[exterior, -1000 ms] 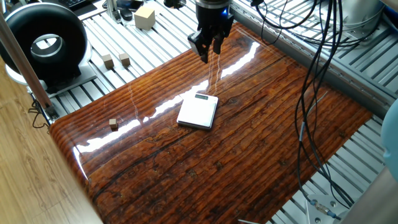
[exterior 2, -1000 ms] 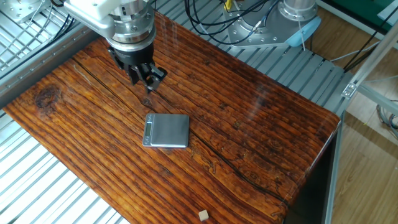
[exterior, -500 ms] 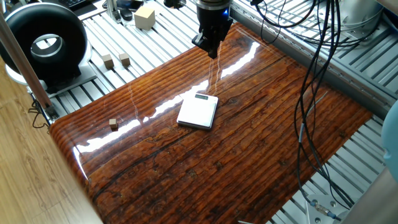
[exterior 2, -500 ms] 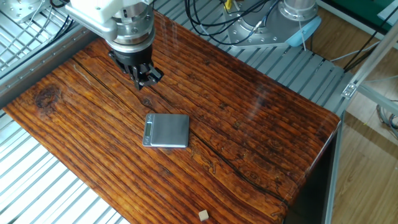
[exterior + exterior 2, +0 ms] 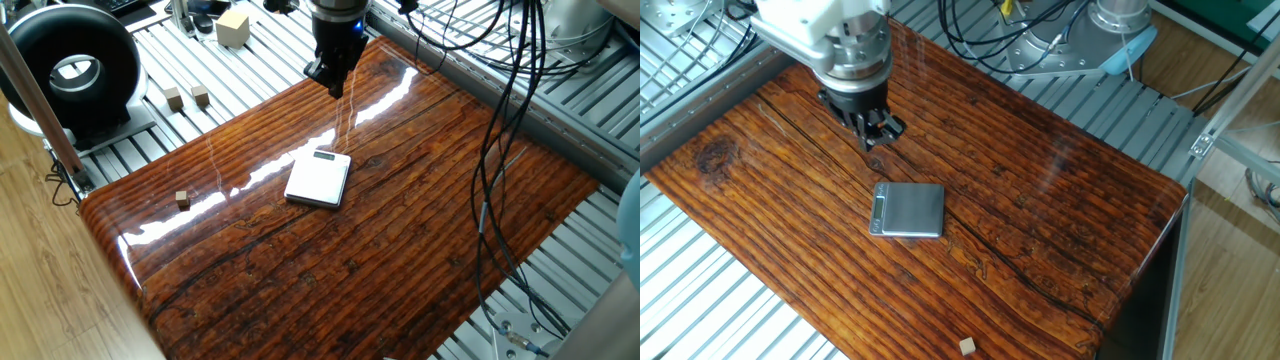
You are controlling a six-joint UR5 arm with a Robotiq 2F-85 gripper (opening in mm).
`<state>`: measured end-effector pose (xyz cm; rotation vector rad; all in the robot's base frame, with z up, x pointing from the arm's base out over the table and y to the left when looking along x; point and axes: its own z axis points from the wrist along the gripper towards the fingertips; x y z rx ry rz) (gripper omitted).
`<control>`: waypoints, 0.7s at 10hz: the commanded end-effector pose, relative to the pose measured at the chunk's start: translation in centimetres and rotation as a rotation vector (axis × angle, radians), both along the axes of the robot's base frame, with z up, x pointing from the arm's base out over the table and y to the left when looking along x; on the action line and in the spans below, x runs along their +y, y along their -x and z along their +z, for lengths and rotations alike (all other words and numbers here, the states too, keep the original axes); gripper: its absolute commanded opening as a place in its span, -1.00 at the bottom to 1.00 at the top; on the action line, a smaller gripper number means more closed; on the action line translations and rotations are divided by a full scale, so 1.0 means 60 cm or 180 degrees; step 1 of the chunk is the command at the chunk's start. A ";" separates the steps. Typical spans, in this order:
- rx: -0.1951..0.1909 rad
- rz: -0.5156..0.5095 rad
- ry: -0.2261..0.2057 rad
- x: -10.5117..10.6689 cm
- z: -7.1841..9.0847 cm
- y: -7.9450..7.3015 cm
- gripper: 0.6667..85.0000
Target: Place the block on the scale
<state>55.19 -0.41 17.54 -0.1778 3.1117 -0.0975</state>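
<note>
The block (image 5: 182, 198) is a tiny light-brown wooden cube near the left edge of the dark wooden tabletop; in the other fixed view it (image 5: 966, 346) sits at the bottom edge. The scale (image 5: 318, 178) is a flat white slab in the middle of the table, its display strip at the far edge; it also shows in the other fixed view (image 5: 908, 210). My gripper (image 5: 333, 82) hangs above the table beyond the scale, far from the block, fingers together and empty. It shows in the other view (image 5: 878, 136) up-left of the scale.
Two small wooden cubes (image 5: 186, 96) and a larger pale beige cube (image 5: 232, 27) lie on the slatted metal surface behind the table. A black ring-shaped device (image 5: 70, 65) stands at the back left. Black cables (image 5: 505, 120) hang over the right side.
The gripper's fingers were together a second ago and are still together. The gripper has shifted slightly. The block and the scale have not moved.
</note>
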 end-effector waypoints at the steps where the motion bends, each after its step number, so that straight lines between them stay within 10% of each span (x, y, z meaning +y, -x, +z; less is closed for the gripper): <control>1: -0.0112 -0.0013 -0.0003 0.030 -0.025 -0.009 -0.99; 7: -0.0152 -0.0171 -0.0187 0.081 -0.041 -0.003 -0.99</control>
